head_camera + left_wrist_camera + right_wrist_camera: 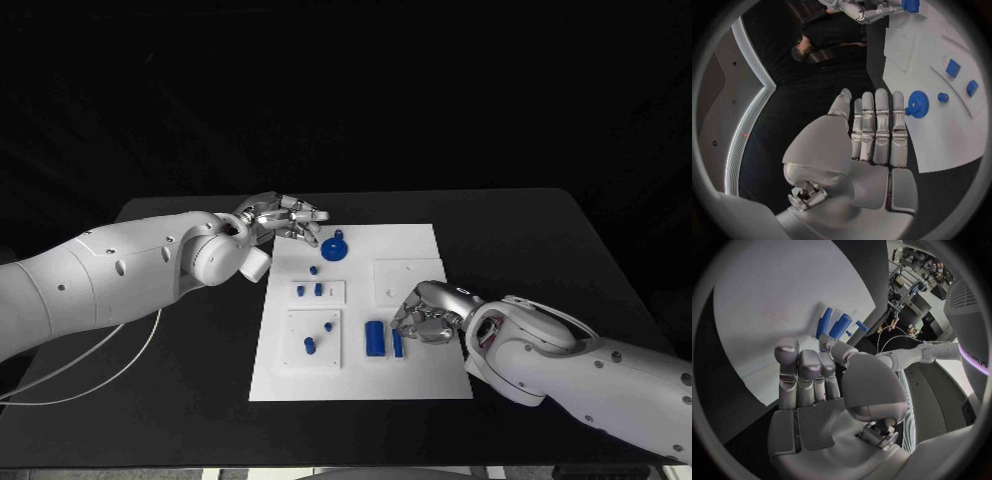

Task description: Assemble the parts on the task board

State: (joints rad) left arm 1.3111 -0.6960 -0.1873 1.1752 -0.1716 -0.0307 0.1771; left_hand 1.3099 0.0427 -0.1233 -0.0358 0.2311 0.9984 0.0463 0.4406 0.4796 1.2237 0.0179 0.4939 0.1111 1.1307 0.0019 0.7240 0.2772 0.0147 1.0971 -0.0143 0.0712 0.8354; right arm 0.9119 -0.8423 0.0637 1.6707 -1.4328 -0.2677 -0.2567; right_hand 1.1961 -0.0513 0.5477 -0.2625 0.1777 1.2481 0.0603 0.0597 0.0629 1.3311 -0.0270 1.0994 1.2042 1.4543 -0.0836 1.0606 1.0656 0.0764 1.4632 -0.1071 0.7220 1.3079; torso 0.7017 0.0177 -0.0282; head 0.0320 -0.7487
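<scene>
Left robot hand (289, 217) hovers at the board's (418, 380) far left corner, fingers straight and apart, empty, tips just beside the blue gear (335, 247). Right robot hand (430, 315) hangs over the board's right side, empty, fingers loosely apart, beside two upright blue pegs (375, 337). Worktop (577, 260) is black.

We see a black tabletop (548, 240) with rounded far corners. The white task board (433, 380) lies flat on it, roughly at the middle, its long sides running away from the robot. Bare black surface surrounds the task board on every side, with wider strips to its left and right than beyond its far edge. In the left wrist view the tabletop (854, 65) shows as a dark band along the edge of the task board (954, 145). A thin white cable (101, 365) trails over the tabletop, well to the left of the task board.
</scene>
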